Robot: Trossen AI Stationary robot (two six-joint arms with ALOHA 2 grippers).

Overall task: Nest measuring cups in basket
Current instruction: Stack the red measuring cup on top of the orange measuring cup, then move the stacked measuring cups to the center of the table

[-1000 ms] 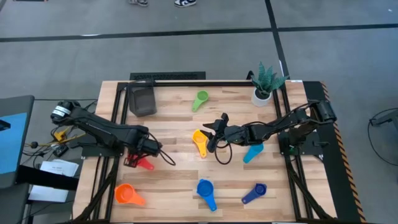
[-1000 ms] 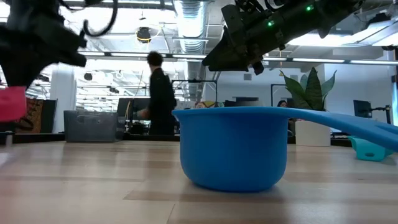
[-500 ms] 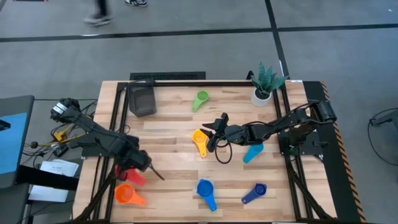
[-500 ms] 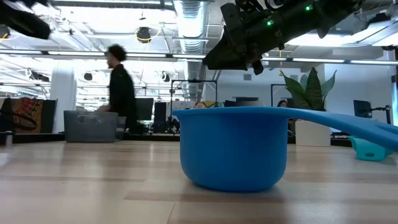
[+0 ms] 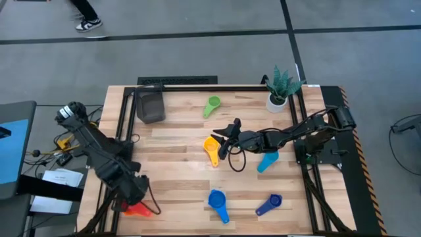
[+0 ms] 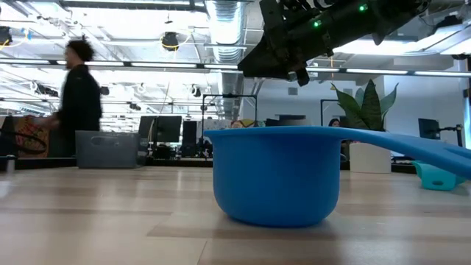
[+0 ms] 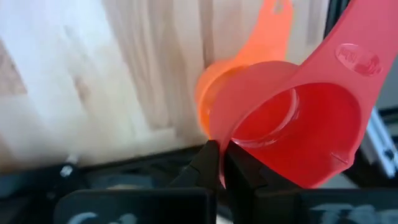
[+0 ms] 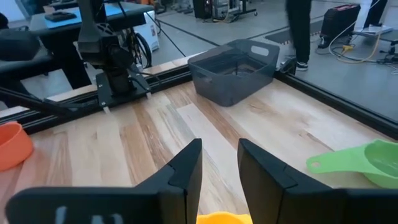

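Observation:
My left gripper (image 5: 134, 199) is at the table's near left corner, shut on the red cup (image 5: 140, 210), which it holds just over the orange cup (image 7: 249, 59). My right gripper (image 5: 225, 142) hovers open at mid-table over the yellow cup (image 5: 212, 150), touching nothing. The green cup (image 5: 212, 105), light blue cup (image 5: 266, 162), blue cup (image 5: 218, 201) and dark blue cup (image 5: 268, 205) rest on the wood. The dark basket (image 5: 150, 105) stands at the far left. My left gripper (image 7: 221, 155) pinches the rim of the red cup's bowl (image 7: 219, 134) between its two fingers, on the side away from the handle (image 7: 348, 59). The cup is tipped, its opening toward the wrist camera, over the orange cup; whether the two touch, I cannot tell.
A white pot with a green plant (image 5: 279, 89) stands at the far right corner. Black frame rails (image 5: 125, 125) run along the table's sides. A person (image 6: 77, 103) walks in the room behind. The big blue cup (image 6: 276, 177) fills the low view's centre.
My left gripper has carried the red cup from left of mid-table toward the near left corner, ending over the orange cup. The right arm has stayed where it was. A person in the background has walked leftward.

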